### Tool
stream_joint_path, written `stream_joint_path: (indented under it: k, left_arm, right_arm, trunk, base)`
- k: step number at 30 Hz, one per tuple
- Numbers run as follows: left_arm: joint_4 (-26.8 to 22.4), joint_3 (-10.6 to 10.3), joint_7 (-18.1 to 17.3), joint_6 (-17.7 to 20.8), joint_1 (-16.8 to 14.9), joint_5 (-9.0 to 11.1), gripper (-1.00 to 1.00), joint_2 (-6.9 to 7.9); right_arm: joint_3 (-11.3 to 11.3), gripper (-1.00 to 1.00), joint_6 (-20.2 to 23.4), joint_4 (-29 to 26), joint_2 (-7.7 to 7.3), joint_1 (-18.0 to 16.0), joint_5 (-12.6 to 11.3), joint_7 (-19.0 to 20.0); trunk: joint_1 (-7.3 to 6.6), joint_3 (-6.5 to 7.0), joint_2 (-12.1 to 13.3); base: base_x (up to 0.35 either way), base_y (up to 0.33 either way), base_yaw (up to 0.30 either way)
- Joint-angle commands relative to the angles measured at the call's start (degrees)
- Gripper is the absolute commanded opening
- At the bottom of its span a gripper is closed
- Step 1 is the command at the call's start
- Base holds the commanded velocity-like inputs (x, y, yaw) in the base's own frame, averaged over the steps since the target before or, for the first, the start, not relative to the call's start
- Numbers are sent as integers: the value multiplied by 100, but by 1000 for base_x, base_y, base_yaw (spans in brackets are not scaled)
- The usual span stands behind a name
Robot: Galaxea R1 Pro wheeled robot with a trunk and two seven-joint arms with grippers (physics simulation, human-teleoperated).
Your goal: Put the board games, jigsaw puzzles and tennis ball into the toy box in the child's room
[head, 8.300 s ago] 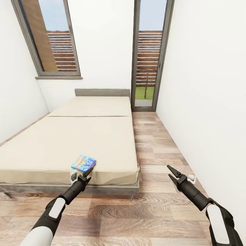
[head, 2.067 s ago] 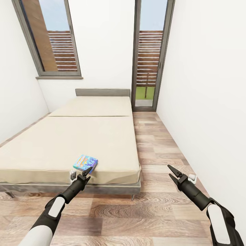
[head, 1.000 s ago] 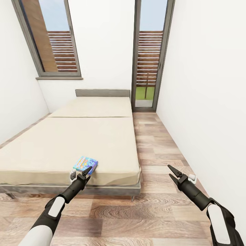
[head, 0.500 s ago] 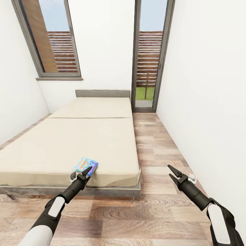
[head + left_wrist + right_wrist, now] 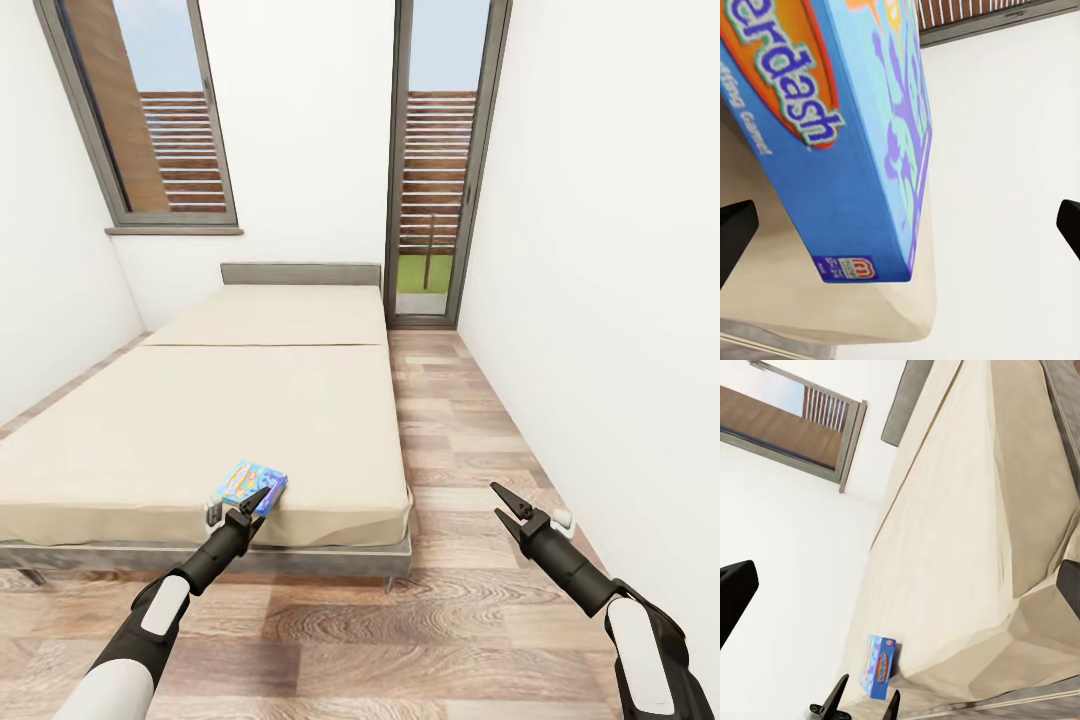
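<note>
Since the earliest head view the blue board game (image 5: 249,484) has shifted a little toward the right along the foot edge of the bed (image 5: 200,420), while over the last half second nothing has visibly moved. It lies flat on the cream mattress close to the foot edge, just beyond the left pincer (image 5: 252,505), whose tips reach it or nearly so; from the head view contact is hard to judge.

From the left wrist view the box (image 5: 847,135) is very close and large, its blue side panel and purple lettering on an orange oval plain to read, with the two dark fingertips (image 5: 735,232) standing wide apart at either border and the box between them but not clamped. The head view cannot show this spread.

From the right wrist view the whole mattress (image 5: 967,547) stretches away toward the grey headboard, with the same box (image 5: 880,666) small near the foot edge and the left pincer (image 5: 862,701) just by it. Its own fingertips sit wide at the borders, parted.

The right pincer (image 5: 507,507) hangs over the wood floor (image 5: 450,440) beside the bed, spread and holding nothing.
</note>
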Motion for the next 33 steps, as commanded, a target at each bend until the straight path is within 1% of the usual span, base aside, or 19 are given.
stream_joint_path:
  k: [1, 30, 31, 33]
  left_arm:
    - [2, 14, -11, 47, -3, 28, 100, 0]
    - [2, 23, -30, 55, -3, 28, 100, 7]
    - [2, 23, -30, 54, -3, 28, -100, 7]
    - [2, 23, -35, 53, -3, 30, -100, 7]
  right_arm:
    - [-16, 100, 36, -1, 5, -5, -4, 13]
    - [-16, 100, 36, -1, 5, -5, -4, 13]
    - [-16, 100, 36, -1, 5, -5, -4, 13]
    - [-16, 100, 36, -1, 5, -5, -4, 13]
  trunk:
    - [-1, -5, -2]
    - [-1, -5, -2]
    - [-1, -5, -2]
    - [-1, -5, -2]
  base:
    - [0, 0, 0]
    - [0, 0, 0]
    - [0, 0, 0]
    - [0, 0, 0]
